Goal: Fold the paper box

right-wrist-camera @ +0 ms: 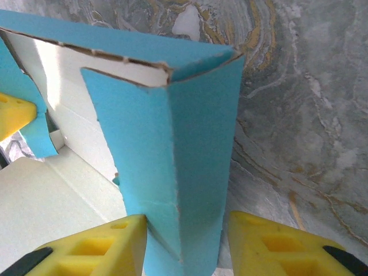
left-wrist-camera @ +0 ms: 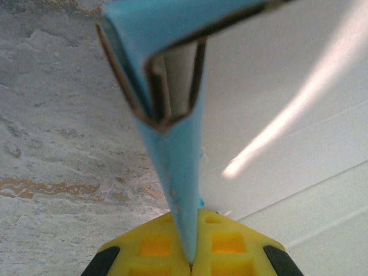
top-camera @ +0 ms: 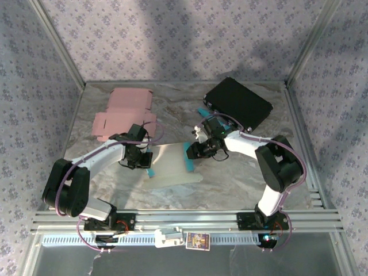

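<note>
The left claw (left-wrist-camera: 191,261) is pinching a blue flap (left-wrist-camera: 175,172) of the paper box (left-wrist-camera: 276,86) — its 2 yellow fingers (left-wrist-camera: 224,241) are pressing together on the flap's thin edge. Just past the fingertips, the flap is rising into a folded blue corner with pale card showing inside. The box's white panel is spreading out to the right of this claw, and the marble table (left-wrist-camera: 57,115) is lying to its left.

The right claw (right-wrist-camera: 187,221) is standing spread, its 2 yellow fingers (right-wrist-camera: 109,247) straddling a second blue flap (right-wrist-camera: 195,144) that is standing upright. That flap is touching the left finger — a gap is showing before the right one.

From overhead, the box is lying mostly flat between the 2 claws, white side up. Beyond the left claw, a pink flat card blank (top-camera: 123,115) is resting on the table. Beyond the right claw, a black case (top-camera: 238,103) is sitting near the far edge.
</note>
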You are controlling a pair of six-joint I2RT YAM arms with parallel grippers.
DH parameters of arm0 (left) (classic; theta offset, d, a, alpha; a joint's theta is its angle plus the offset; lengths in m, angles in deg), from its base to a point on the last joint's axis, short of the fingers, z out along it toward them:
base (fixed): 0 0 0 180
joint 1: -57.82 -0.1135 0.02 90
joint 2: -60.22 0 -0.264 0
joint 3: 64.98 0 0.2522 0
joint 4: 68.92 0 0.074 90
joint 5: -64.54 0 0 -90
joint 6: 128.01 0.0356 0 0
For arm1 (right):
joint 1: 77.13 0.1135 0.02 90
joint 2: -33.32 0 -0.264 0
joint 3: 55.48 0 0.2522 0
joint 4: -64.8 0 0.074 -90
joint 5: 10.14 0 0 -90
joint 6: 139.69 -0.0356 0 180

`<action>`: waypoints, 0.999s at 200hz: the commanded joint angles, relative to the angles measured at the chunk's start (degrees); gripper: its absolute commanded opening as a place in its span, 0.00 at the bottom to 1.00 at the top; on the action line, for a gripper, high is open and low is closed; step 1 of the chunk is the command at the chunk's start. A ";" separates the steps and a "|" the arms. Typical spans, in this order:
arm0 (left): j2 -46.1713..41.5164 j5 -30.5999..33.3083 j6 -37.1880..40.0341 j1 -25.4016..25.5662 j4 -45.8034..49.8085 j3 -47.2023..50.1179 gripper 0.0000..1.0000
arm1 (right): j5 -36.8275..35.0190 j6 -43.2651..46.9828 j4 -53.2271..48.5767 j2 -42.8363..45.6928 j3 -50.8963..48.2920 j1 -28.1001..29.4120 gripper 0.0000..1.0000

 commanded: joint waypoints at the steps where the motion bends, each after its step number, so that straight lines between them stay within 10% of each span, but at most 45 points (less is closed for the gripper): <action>1: -0.49 1.07 0.58 0.82 0.97 -0.87 0.00 | -1.06 1.42 -2.48 -1.86 1.76 0.74 0.44; 77: -1.36 4.33 -0.43 2.64 3.16 -2.58 0.00 | -13.86 1.23 -10.42 -3.51 6.73 3.92 0.38; 200: -8.74 10.97 -9.51 9.28 2.45 -1.48 0.00 | -38.10 -6.39 -17.76 -2.06 10.16 11.45 0.01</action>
